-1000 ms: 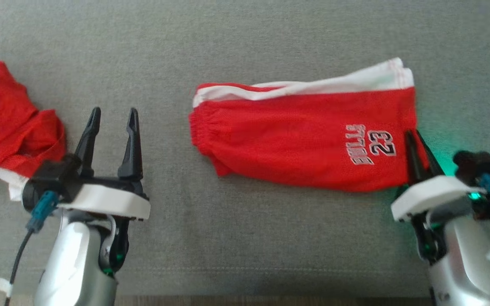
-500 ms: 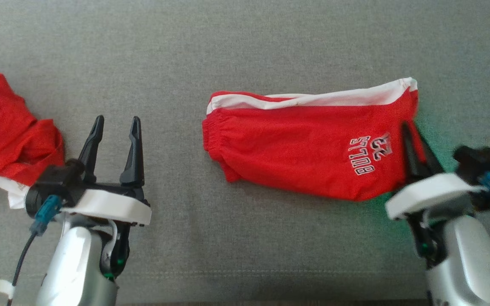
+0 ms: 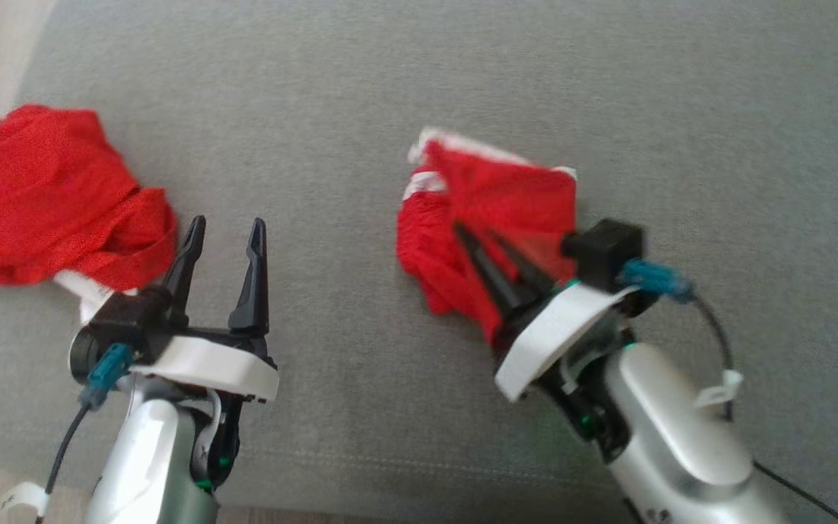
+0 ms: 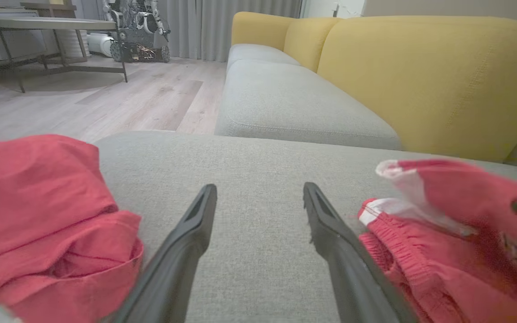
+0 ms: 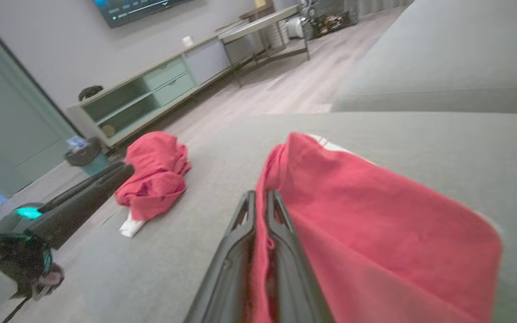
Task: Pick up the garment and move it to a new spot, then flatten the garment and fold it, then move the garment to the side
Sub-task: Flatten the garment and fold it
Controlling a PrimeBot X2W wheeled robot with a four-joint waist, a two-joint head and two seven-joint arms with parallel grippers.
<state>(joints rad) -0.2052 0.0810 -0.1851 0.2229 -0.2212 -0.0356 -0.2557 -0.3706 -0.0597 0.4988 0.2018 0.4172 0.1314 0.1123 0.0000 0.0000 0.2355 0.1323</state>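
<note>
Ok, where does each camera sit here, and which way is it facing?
Head view: on the head, looking down on the grey cushion; left gripper open, right gripper shut on the red shorts.
Left wrist view: low over the cushion, facing the yellow backrest; its spread fingers.
Right wrist view: low, facing the cabinet; its fingers pinching the shorts.
Shared: both wrist views show the second red garment.

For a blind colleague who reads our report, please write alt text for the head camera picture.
The robot's right hand is shut on bunched red shorts with white trim, on a gray sofa cushion. The left hand is open and empty, close to a second, crumpled red garment at the left.
</note>
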